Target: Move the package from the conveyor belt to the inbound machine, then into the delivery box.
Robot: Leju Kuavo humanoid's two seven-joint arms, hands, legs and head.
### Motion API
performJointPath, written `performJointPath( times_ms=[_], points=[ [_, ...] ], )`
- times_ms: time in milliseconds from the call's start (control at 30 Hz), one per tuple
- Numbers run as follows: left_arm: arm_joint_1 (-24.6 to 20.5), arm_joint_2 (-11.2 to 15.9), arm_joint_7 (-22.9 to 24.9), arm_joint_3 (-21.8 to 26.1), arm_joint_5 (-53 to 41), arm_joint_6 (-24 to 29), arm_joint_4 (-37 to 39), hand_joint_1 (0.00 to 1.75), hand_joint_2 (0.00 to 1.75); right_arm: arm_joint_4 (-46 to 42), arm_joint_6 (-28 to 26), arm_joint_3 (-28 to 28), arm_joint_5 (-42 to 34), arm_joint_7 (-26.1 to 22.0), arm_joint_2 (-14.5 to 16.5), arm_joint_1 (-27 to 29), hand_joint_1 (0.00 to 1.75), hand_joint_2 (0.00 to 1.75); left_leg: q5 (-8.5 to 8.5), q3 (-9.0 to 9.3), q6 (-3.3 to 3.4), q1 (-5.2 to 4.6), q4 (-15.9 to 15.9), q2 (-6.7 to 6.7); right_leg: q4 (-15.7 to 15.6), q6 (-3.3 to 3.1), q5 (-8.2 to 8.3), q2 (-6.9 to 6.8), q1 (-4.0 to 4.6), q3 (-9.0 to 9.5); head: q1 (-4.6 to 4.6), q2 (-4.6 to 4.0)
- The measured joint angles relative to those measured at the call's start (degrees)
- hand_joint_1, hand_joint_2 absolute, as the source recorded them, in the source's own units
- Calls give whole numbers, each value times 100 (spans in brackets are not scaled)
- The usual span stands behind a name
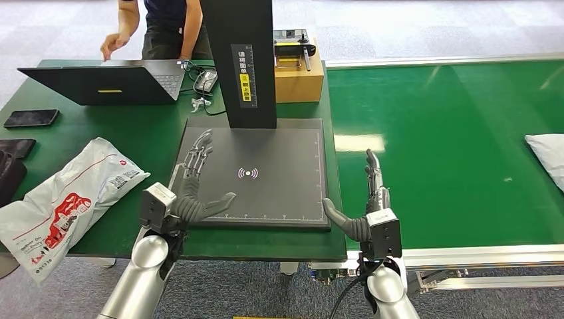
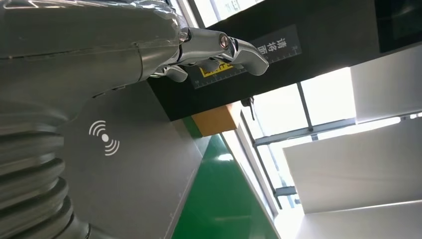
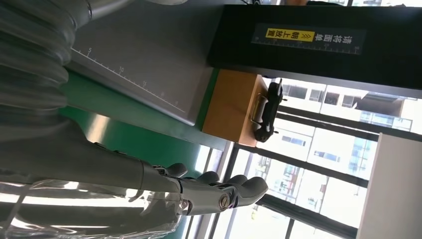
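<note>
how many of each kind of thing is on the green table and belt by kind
packages: 2, a printed white bag and a white one on the belt
laptops: 1
phones: 1
scanner pads: 1
cardboard boxes: 1
total: 6

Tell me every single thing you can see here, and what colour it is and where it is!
Scanner pad: one, dark grey, middle of table.
Black post: one, at pad's back edge.
Conveyor belt: one, green, right side.
Package: one, white, at belt's right edge.
Plastic bag: one, white with red print, table's left edge.
Laptop: one, black, back left.
Phone: one, black, far left.
Cardboard box: one, brown, beside post.
Person: one, behind laptop.
Left robot hand: silver-grey, open over pad.
Right robot hand: silver-grey, open by belt's edge.
</note>
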Motion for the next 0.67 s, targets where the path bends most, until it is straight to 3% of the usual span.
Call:
performJointPath(
  times_ms=[367, 667],
  points=[
    [-116, -93, 25, 43, -277, 339, 140, 0, 175, -65, 181, -21, 195, 113, 42, -12, 0, 175, 1, 0, 0, 0, 0, 0, 0, 1, 1, -1, 0, 1, 0, 0],
    [-192, -108, 369, 93, -655, 761, 140, 0, 175, 49, 278, 46, 434, 164, 98, -195, 0, 175, 1, 0, 0, 0, 0, -1, 0, 0, 1, -1, 0, 1, 0, 0]
  ],
)
